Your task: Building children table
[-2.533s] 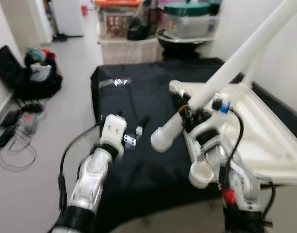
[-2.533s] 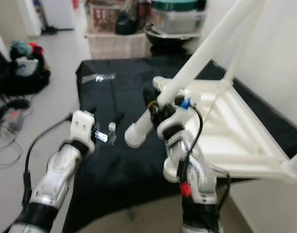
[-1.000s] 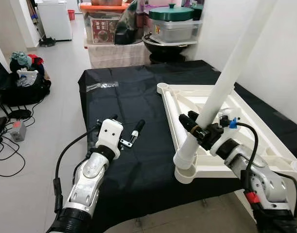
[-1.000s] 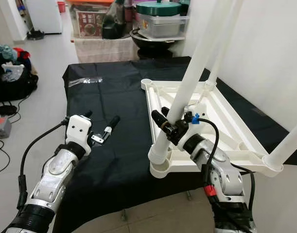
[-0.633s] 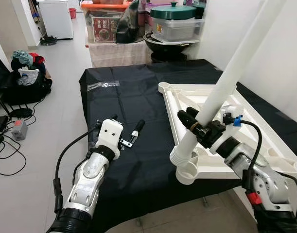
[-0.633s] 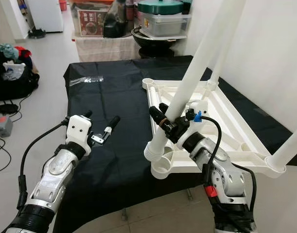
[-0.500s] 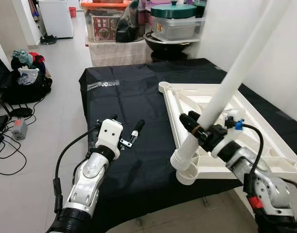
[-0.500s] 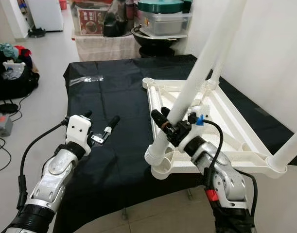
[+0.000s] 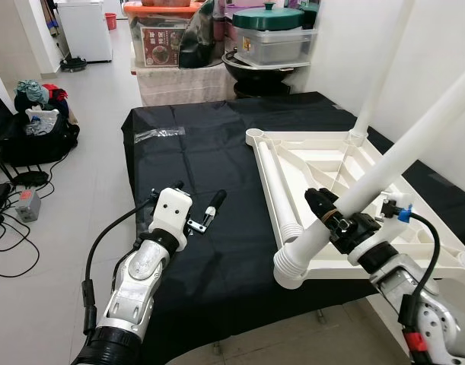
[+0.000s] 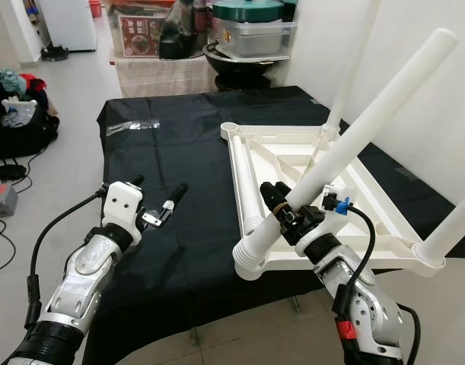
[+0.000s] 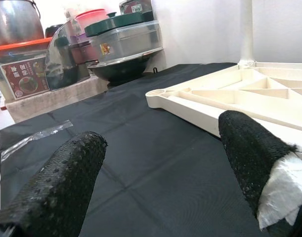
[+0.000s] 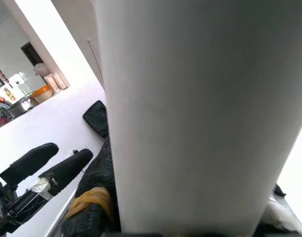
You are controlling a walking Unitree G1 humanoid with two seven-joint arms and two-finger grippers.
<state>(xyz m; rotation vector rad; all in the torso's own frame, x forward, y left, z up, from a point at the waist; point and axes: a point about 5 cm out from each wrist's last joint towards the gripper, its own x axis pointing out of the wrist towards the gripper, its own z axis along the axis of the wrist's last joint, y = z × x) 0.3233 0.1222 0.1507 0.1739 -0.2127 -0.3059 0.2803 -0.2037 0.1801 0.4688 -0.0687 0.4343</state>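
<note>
A white table top (image 9: 331, 156) lies upside down on the black cloth (image 9: 209, 152). One white leg (image 9: 371, 91) stands upright at its far corner, and another leg (image 10: 453, 228) rises at the near right. My right gripper (image 9: 335, 218) is shut on a third white leg (image 10: 354, 129), which leans steeply to the right. Its ribbed end (image 9: 290, 265) sits at the top's near-left corner; I cannot tell if it is seated there. My left gripper (image 9: 196, 195) hovers open and empty over the cloth, left of the table top (image 11: 225, 94).
Storage boxes and a lidded pot (image 9: 270, 34) stand behind the table. Bags and cables (image 9: 34, 122) lie on the floor at the left. A strip of clear tape lies on the cloth's far left. A white wall (image 9: 437, 46) is close on the right.
The held leg has tipped further to the right and lower, and my right arm has shifted right with it. Its ribbed end stays near the corner. The left arm has not moved.
</note>
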